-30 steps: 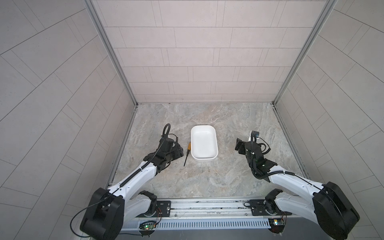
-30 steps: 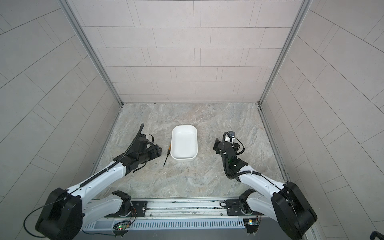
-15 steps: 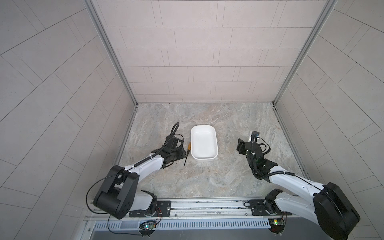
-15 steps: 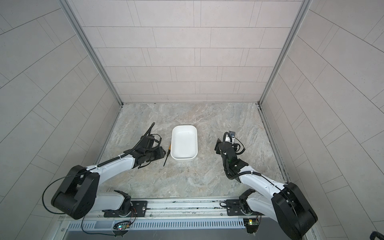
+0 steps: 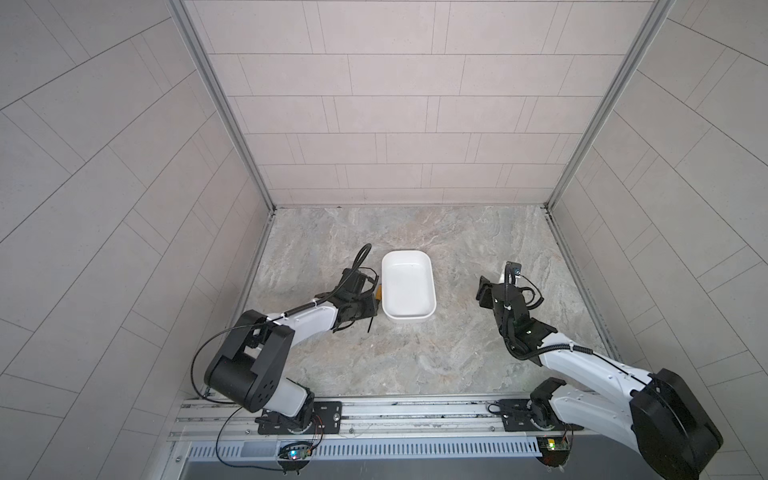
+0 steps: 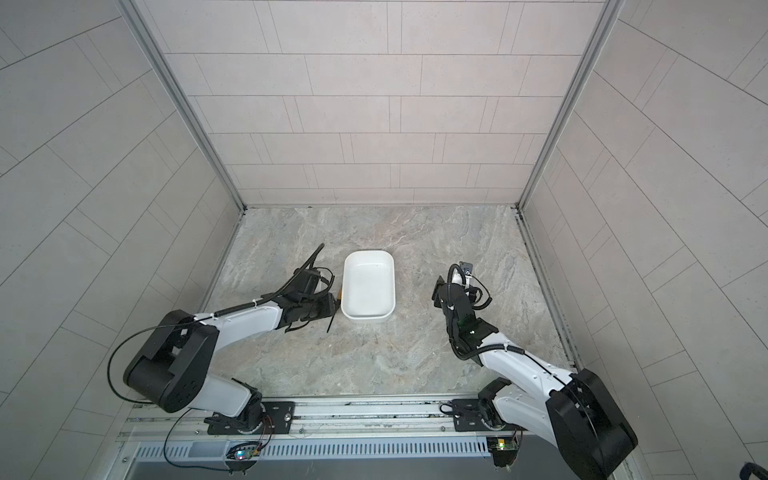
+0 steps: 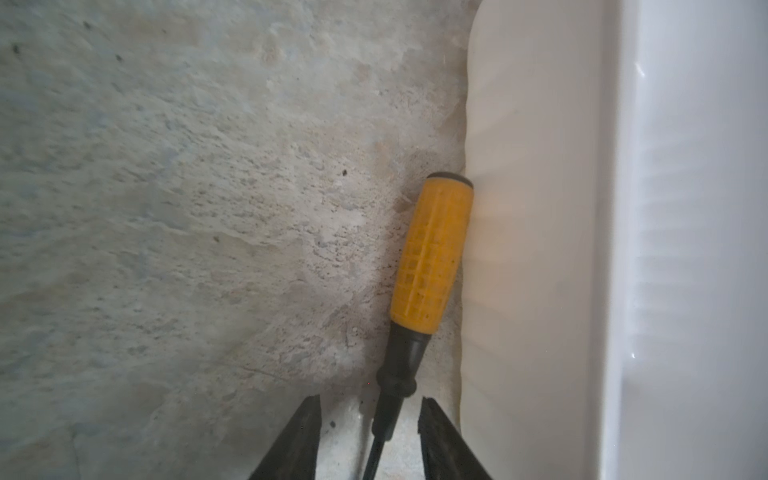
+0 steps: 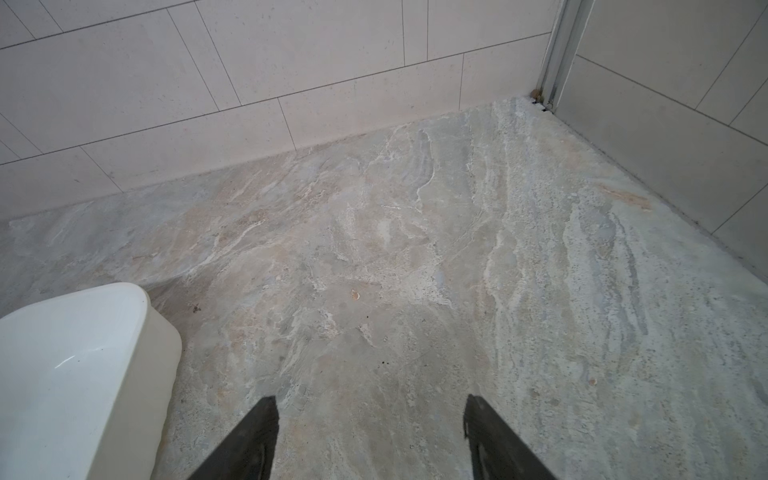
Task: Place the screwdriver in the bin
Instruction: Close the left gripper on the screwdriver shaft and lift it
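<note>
Straddling the screwdriver [image 7: 430, 253] at the shaft end of its black collar, my left gripper [image 7: 370, 401] has its fingers [image 7: 305, 432] parted, a sliver of stone showing either side of the thin shaft (no contact that I can see). The yellow handle lies flat on the marbled tabletop [image 7: 166, 208], its butt end touching the outer wall of the white bin [image 7: 536, 249], outside it. In both top views the screwdriver lies along the bin's left long side. My right gripper [image 8: 370, 397] hangs well apart on the bin's other side, fingers spread wide over stone with nothing between them.
</note>
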You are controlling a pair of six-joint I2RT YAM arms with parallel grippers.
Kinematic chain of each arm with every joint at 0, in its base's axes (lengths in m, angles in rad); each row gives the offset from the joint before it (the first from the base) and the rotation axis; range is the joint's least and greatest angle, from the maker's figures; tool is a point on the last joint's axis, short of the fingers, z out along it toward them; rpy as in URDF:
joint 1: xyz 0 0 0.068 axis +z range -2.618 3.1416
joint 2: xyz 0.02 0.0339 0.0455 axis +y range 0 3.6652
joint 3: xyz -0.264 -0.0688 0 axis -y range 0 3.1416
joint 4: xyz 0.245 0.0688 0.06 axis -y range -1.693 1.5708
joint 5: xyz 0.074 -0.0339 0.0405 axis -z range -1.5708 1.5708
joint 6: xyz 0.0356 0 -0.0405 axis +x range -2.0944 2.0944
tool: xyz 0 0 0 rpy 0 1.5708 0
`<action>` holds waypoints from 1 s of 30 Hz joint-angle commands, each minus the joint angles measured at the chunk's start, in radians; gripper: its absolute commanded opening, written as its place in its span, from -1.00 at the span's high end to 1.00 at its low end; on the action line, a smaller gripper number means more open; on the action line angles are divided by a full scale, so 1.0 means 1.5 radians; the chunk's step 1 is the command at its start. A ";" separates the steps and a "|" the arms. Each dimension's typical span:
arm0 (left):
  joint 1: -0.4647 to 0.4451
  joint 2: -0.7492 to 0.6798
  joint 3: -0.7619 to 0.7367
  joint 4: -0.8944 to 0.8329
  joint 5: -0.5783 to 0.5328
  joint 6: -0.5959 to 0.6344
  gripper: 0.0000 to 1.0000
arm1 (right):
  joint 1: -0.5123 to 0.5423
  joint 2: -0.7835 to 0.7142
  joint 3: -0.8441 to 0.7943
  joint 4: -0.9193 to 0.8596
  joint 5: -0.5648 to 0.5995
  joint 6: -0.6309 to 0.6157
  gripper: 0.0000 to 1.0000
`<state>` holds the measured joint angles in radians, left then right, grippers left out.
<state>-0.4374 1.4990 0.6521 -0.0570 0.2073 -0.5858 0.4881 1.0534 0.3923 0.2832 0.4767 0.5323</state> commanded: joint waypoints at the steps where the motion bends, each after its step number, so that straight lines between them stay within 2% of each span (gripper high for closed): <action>1: -0.007 0.019 0.030 -0.003 -0.024 0.017 0.11 | -0.003 -0.017 -0.010 -0.007 0.028 -0.006 -0.41; 7: -0.022 0.072 0.053 -0.016 -0.040 0.019 0.19 | -0.006 -0.019 -0.014 -0.010 0.035 0.003 -0.40; 12: -0.034 0.084 0.057 -0.034 -0.083 0.027 0.28 | -0.011 -0.030 -0.010 -0.018 0.037 0.002 -0.39; 24: -0.037 -0.025 -0.011 -0.071 -0.181 0.012 0.88 | -0.026 -0.040 -0.026 0.000 0.017 0.020 -0.37; 30: -0.036 -0.068 -0.011 -0.103 -0.187 -0.003 0.97 | -0.033 -0.039 -0.026 -0.007 0.004 0.030 -0.37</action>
<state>-0.4896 1.4376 0.6353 -0.1699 -0.0418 -0.5766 0.4454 1.0073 0.3584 0.2852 0.4919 0.5552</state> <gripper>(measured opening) 0.153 0.685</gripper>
